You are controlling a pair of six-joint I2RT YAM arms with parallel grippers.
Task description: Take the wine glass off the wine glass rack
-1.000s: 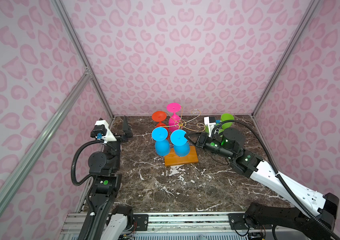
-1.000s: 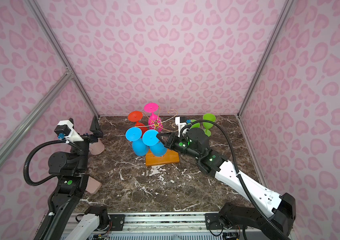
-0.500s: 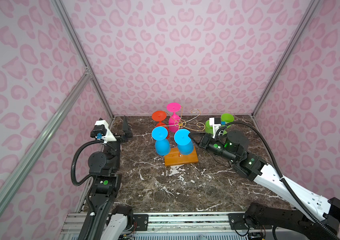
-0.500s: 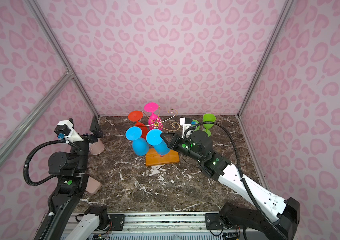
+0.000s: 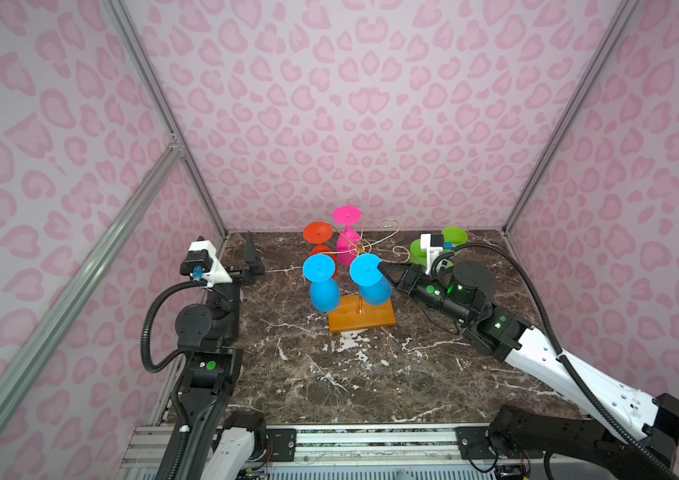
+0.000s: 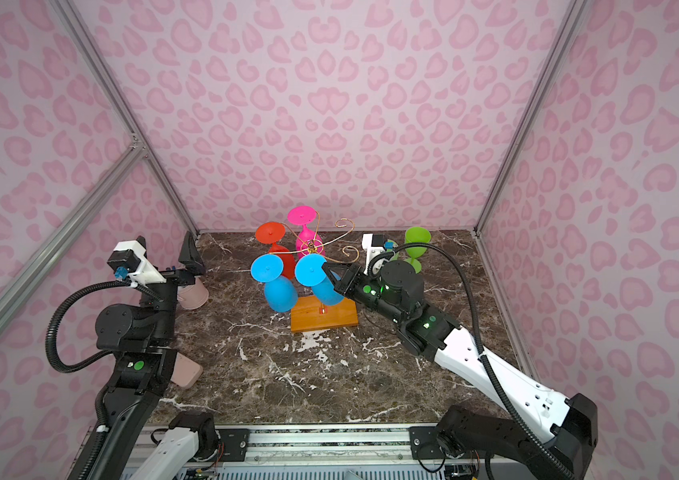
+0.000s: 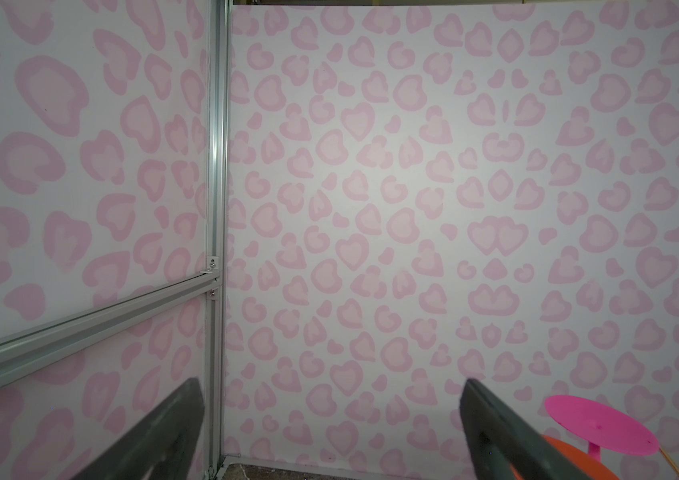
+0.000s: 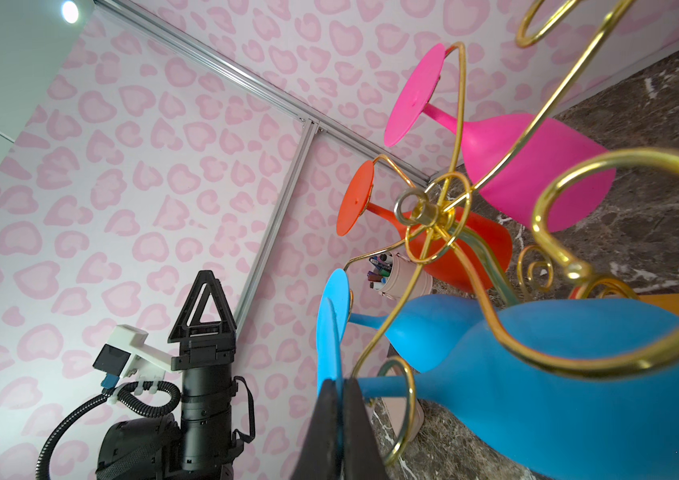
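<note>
The right tool [image 8: 339, 386] pinches only the foot rim of a blue wine glass [image 5: 375, 291]: it may slip, or its stem may snag the wine glass rack [image 5: 360, 320] wire. The left tool [image 7: 329, 384] stands spread.

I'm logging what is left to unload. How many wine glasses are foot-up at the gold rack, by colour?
blue wine glasses: 2
pink wine glass: 1
orange wine glass: 1
Total: 4
</note>
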